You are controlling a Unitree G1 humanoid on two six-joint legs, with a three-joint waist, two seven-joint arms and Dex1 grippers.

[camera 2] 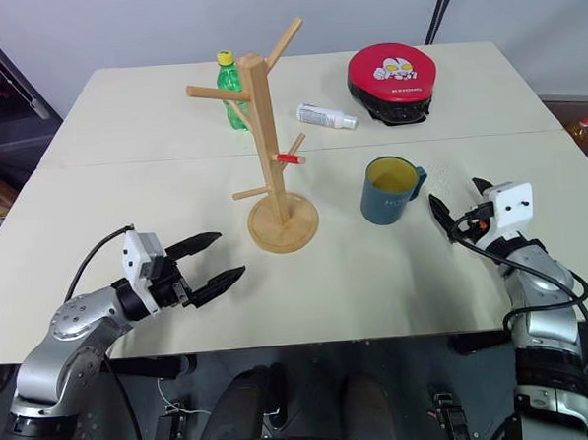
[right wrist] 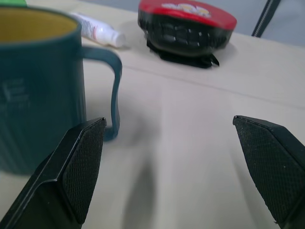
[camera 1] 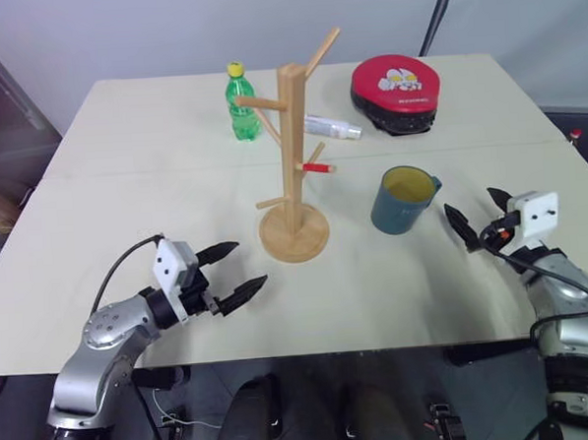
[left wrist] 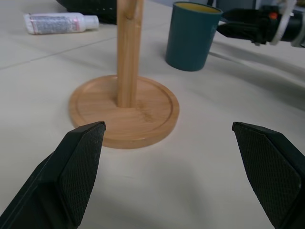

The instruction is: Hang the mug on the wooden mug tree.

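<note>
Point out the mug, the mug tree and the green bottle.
mug [camera 1: 402, 206], left eye view, on its outer wall.
mug tree [camera 1: 292, 151], left eye view, on the post.
green bottle [camera 1: 241, 112], left eye view, on its body.

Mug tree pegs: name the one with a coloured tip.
The short peg low on the wooden mug tree, pointing toward the mug: its tip is red, while the other pegs are plain wood.

My right wrist view cuts the mug [right wrist: 40, 90] off at the left edge, its embossed lettering blurred, left wrist view crops the wooden mug tree [left wrist: 127, 52] above its lower post, green bottle [camera 2: 229, 85] partly hidden behind a peg.
</note>
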